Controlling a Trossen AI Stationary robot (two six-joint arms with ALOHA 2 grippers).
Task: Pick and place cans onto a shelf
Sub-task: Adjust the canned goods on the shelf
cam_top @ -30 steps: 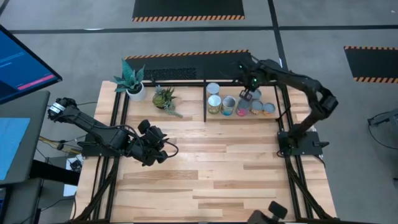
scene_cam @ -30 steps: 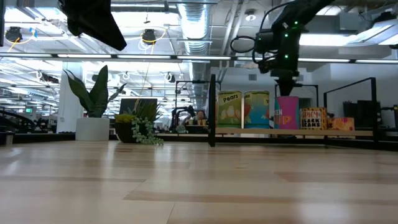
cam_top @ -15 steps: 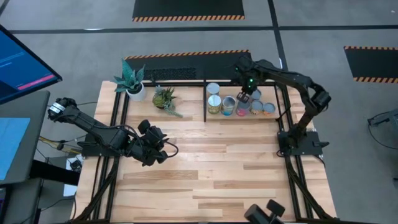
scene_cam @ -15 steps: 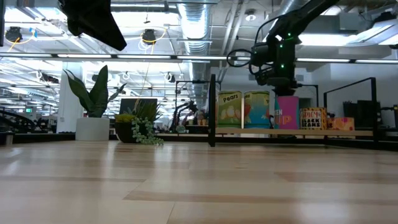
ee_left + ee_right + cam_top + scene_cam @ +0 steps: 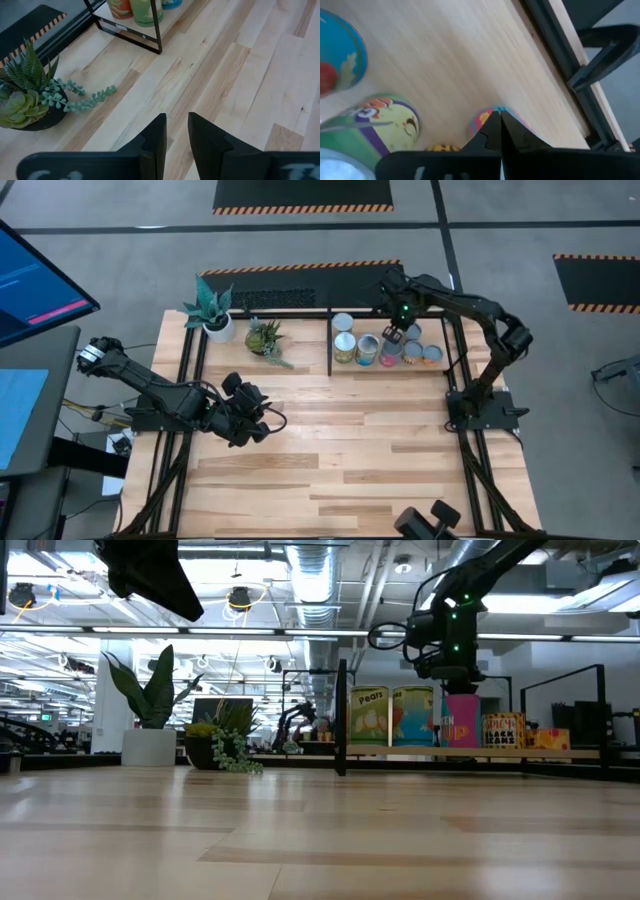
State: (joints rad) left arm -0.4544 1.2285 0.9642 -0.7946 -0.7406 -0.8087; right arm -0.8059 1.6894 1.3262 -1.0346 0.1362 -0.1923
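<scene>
Overhead, right claw (image 5: 392, 337) hangs closed above cans (image 5: 366, 350).

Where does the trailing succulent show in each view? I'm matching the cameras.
High view: trailing succulent, left of the black shelf post.
Low view: succulent left of centre, left of that post.
Left wrist view: succulent on the table, post beyond.
Right wrist view: not in it.
</scene>
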